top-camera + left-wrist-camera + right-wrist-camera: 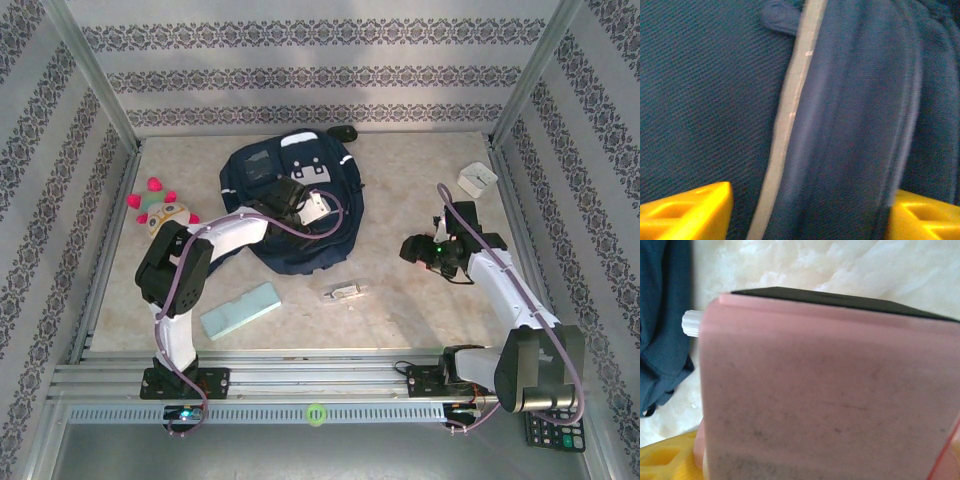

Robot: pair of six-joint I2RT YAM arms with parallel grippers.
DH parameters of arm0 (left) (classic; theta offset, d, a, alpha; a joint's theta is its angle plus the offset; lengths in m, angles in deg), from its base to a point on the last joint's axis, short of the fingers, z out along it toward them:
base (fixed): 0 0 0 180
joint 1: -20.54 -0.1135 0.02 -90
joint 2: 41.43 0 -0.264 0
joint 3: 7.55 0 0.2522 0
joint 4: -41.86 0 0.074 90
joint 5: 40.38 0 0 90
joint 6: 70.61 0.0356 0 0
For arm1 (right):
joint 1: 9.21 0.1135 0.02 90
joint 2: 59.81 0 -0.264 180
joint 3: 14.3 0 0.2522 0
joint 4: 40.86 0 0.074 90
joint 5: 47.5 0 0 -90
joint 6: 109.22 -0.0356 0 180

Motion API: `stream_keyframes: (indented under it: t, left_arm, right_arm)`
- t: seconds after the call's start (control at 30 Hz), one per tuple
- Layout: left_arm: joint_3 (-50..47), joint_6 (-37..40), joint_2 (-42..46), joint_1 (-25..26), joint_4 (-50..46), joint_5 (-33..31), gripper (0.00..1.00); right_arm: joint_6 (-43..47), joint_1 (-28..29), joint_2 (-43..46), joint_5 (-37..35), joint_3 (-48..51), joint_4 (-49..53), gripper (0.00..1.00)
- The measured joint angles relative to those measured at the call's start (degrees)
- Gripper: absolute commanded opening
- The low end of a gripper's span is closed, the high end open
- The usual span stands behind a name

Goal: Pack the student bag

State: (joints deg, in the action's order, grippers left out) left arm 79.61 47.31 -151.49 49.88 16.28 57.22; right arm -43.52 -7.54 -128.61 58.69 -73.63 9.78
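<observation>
From above: student bag [290, 240] flat on the table [420, 320], in the middle and toward the far side, pockets up. On top of it, the left gripper [306, 208], its arm reaching in from the near left. To the right of the bag and well apart from it, the right gripper [422, 250] over bare table, something dark at its tip. Left of the bag, a plush toy [160, 208]. Near left, a pale green box [240, 310]. Just near of the bag, a small white packet [345, 292]. Far right, a white box [478, 178].

Left wrist, blurred: yellow fingertips [685, 207] in the two lower corners, spread wide and not clamped. Between them navy bag fabric, with a light stripe [790, 120] running near to far and a soft fold on its right.

Right wrist: pink flat object [830, 400] with a black far edge, grasped between the yellow fingers [662, 460] above the pale tabletop. At its left side, a white cap [691, 322]. Far left, a corner of the bag.
</observation>
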Motion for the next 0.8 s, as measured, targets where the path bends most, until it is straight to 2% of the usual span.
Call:
stream_keyframes:
  t: [0.07,0.13,0.23,0.43,0.67,0.8]
  left_arm:
    - [-0.02,-0.63,-0.22,-0.11,0.85,-0.35,0.37]
    - [-0.17,-1.68,0.5,-0.31,1.38,-0.24,0.19]
    - [-0.48,-4.59,3.23,-0.59,1.2,0.24,0.07]
    - [2.54,-11.56,10.56,-1.36,-1.18,2.38,0.02]
    - [8.57,-19.34,11.34,-1.97,-5.42,6.45,0.0]
    - [9.57,-22.34,11.34,-2.29,-6.01,8.31,0.01]
  right_arm:
    - [-0.44,0.0,0.81,0.04,0.0,-0.2,0.69]
    - [-1.11,0.0,2.14,0.24,0.13,-0.55,0.69]
    - [-2.56,0.07,4.52,0.83,0.52,-1.11,0.68]
    - [-7.91,2.93,7.96,1.77,1.09,-4.2,0.68]
    - [-15.93,11.23,8.52,2.58,1.11,-11.26,0.68]
    - [-21.0,16.65,5.99,2.54,1.05,-16.09,0.68]
